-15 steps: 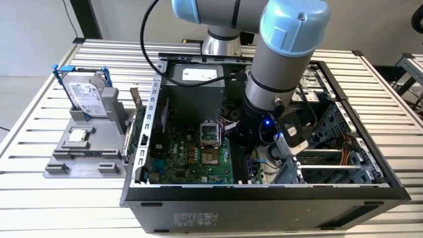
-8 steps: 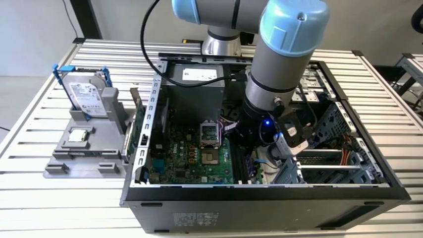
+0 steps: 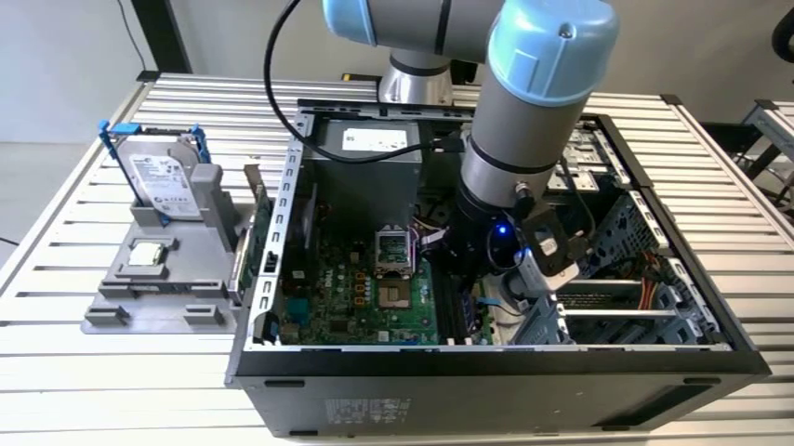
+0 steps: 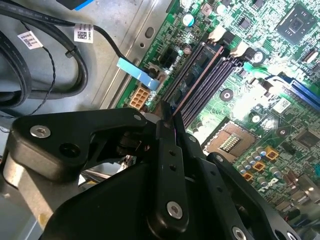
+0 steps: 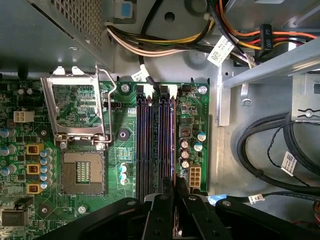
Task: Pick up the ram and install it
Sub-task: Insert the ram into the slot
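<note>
We see the ram [image 4: 192,75] standing on edge along the memory slot farthest from the empty CPU socket [image 4: 230,142]. The jaws are drawn almost together and pinch its upper edge near the middle. In the first wrist view the stick shows edge-on as a thin line [image 5: 173,150] on the far side of the slots from the socket. We cannot tell whether it is seated.

We judge the stick to be light, stiff and thin, but brittle. Its chips and yellowish contact edge are the tender parts, so a hold on the flat faces near the top edge suits it, with the push kept straight down the slot.

The open computer case [image 3: 496,358] holds the motherboard [image 3: 360,307] that carries the socket, along with the power supply [image 3: 372,139] and bundled cables [image 5: 165,45]. Outside the case and well apart from the socket, a grey fixture [image 3: 112,316] on the bench [image 3: 74,390] holds a hard drive [image 3: 162,181] in a blue bracket and a small CPU chip [image 3: 149,253].
</note>
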Controlling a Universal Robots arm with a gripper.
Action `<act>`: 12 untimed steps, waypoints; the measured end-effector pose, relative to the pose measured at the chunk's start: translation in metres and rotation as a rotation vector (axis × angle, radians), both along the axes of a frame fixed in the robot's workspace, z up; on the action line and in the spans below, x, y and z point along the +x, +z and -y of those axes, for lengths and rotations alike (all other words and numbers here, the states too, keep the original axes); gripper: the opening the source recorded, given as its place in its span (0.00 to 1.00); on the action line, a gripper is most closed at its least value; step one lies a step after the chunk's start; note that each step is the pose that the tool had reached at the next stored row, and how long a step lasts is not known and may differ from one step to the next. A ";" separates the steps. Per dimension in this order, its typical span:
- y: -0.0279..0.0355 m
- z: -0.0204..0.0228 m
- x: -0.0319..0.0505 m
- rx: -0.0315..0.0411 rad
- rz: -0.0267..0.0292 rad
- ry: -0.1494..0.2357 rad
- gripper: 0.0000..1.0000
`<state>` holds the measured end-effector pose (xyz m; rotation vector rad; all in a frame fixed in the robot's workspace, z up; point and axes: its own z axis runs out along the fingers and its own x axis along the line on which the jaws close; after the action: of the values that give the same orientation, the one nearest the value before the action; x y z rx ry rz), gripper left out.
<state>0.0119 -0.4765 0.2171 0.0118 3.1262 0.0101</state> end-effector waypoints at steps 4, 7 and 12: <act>0.0000 0.0000 0.0000 0.0001 0.0001 -0.001 0.00; 0.0000 0.0000 -0.0005 0.0002 0.0001 -0.007 0.00; -0.0001 -0.0011 -0.0006 0.0004 0.0001 -0.020 0.00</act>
<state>0.0113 -0.4754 0.2170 0.0431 3.1258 0.0105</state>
